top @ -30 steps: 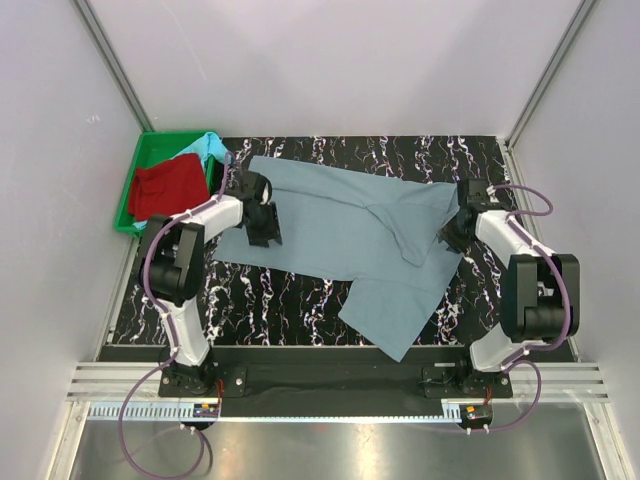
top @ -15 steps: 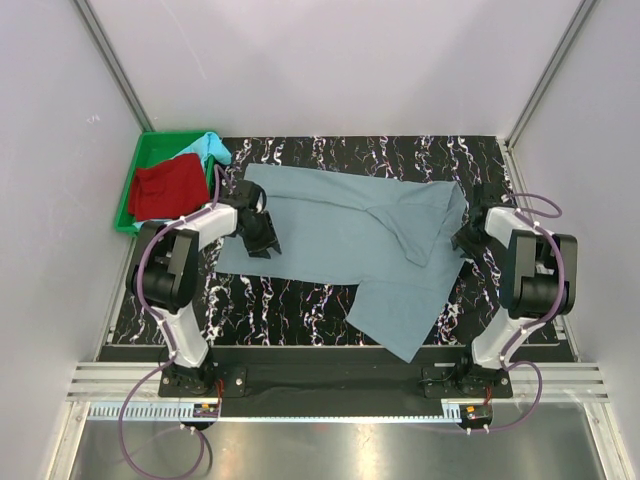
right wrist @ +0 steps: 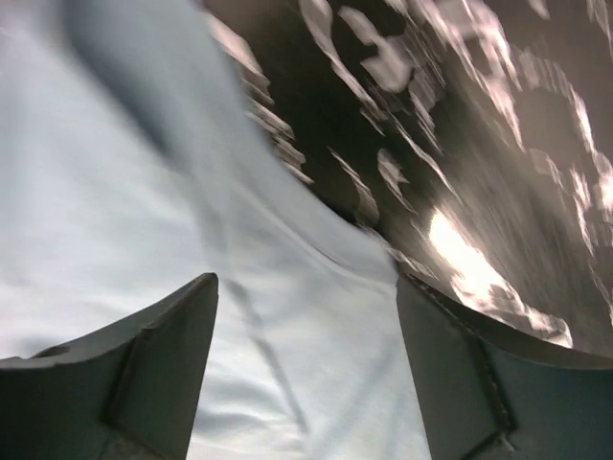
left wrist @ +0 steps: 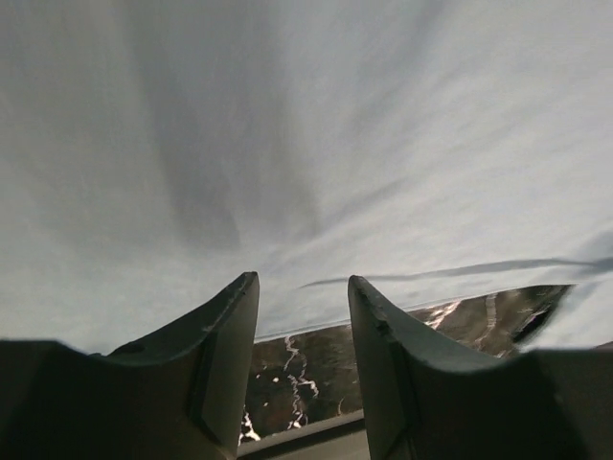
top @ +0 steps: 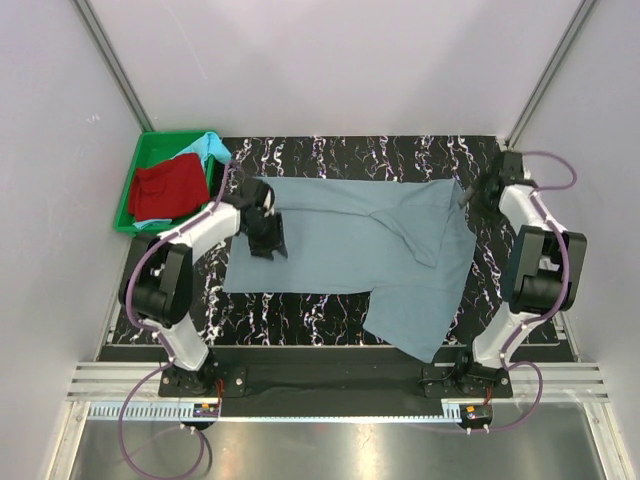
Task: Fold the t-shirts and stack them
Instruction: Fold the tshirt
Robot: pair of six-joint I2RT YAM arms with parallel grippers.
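Top external: we see the grey-blue t-shirt (top: 340, 235) lying lengthwise left-right; left end effector (top: 266, 240) near its left edge, right end effector (top: 466, 194) at its far-right corner, both spread, pinching nothing.

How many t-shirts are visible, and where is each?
3. Grey-blue t-shirt spread on the table; red t-shirt and turquoise t-shirt in the green tray, where others may hide.

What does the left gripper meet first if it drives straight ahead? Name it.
The grey-blue t-shirt: its cloth fills the view beyond the open left gripper, though depth is unclear.
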